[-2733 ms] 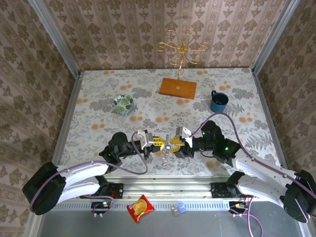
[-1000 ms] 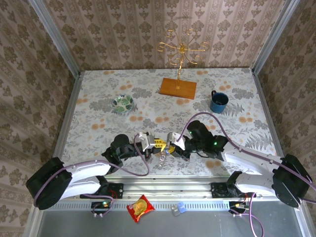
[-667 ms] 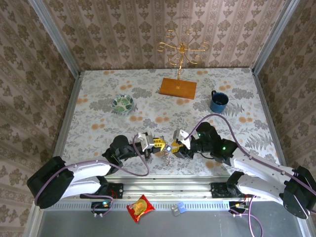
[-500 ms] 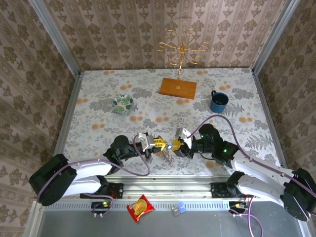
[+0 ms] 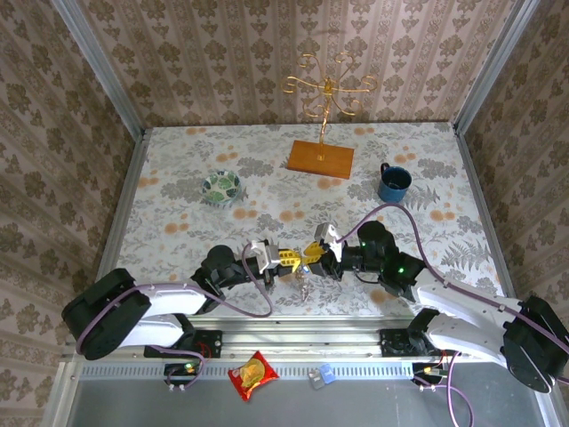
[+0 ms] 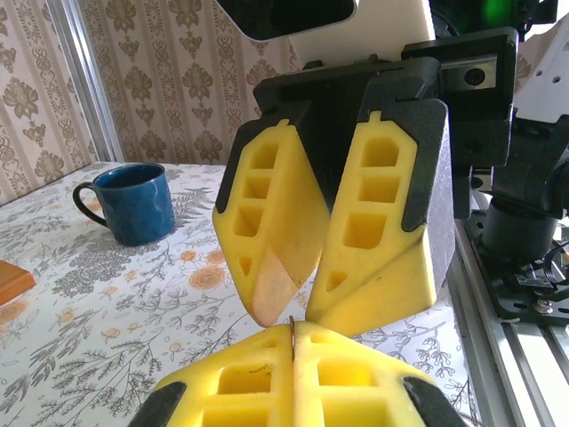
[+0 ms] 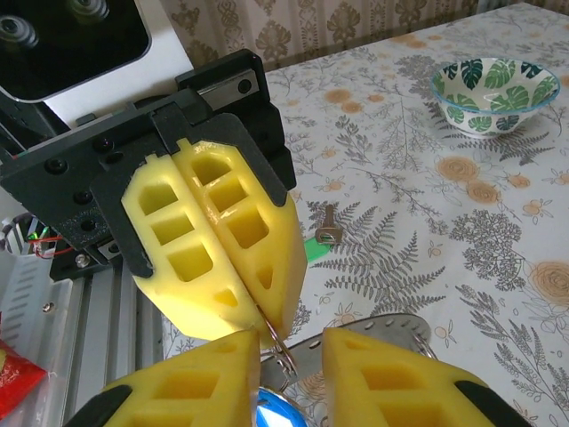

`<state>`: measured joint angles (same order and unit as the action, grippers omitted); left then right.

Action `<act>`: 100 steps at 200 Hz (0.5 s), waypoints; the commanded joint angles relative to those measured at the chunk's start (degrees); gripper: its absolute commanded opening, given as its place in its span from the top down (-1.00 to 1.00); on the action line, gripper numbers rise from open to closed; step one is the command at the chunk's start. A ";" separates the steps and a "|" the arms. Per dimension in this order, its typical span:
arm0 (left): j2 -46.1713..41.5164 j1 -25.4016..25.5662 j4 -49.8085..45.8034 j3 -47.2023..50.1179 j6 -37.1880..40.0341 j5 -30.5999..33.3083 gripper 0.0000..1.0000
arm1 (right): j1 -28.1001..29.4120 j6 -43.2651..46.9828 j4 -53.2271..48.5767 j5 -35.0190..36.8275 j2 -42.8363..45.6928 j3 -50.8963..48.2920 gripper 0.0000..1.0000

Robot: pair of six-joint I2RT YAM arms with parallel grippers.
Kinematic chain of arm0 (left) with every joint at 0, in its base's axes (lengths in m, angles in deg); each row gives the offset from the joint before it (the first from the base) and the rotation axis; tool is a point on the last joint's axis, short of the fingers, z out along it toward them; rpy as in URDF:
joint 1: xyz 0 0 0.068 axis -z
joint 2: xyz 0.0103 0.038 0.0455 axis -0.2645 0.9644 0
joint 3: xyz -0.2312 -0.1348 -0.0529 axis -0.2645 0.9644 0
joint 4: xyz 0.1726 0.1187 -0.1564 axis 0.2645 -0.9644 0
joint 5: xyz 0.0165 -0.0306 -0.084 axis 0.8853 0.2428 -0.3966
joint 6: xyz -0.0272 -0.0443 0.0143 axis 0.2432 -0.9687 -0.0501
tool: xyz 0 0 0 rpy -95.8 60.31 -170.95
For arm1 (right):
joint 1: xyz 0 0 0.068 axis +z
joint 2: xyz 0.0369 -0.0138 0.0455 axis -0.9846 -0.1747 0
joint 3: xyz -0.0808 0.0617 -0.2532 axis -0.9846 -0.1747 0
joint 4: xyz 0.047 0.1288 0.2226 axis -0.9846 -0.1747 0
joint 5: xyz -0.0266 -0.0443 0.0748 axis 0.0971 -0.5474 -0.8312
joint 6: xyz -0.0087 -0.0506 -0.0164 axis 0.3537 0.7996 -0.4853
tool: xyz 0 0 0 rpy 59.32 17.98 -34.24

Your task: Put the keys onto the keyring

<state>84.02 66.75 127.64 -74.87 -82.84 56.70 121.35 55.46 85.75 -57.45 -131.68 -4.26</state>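
Observation:
My left gripper (image 5: pixel 286 259) is shut on the thin wire of the keyring (image 7: pixel 280 342), whose edge pokes out between its pads (image 6: pixel 292 322). A flat metal tag (image 7: pixel 382 331) hangs from the ring above the table near the front edge. My right gripper (image 7: pixel 289 374) faces it tip to tip (image 5: pixel 311 258), its jaws apart. The blue key head (image 7: pixel 283 416) sits low between its fingers and a gap shows beside it. The green key (image 7: pixel 322 236) lies loose on the table under the left gripper.
The green-patterned bowl (image 5: pixel 220 187) stands at mid left and the blue mug (image 5: pixel 393 182) at back right. A gold stand on a wooden base (image 5: pixel 320 158) is at the back centre. A red snack packet (image 5: pixel 253 374) lies off the table in front.
The right gripper drew back to the right, then came in again against the left gripper's tips. The left gripper stayed shut on the ring and barely moved.

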 commanded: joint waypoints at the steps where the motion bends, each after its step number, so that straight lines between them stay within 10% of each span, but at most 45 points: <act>1: 0.31 0.36 4.99 0.06 -1.33 -1.47 1.00 | -0.28 -0.06 1.33 1.17 -0.90 -0.45 0.51; 100: 0.31 0.52 5.00 -0.03 -2.12 -2.18 1.00 | -0.32 1.44 -0.05 0.11 -0.88 -1.47 0.61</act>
<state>84.37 66.75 128.24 -74.87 -83.82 56.20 121.33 55.83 85.34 -57.43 -132.12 -5.24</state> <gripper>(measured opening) 0.065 0.200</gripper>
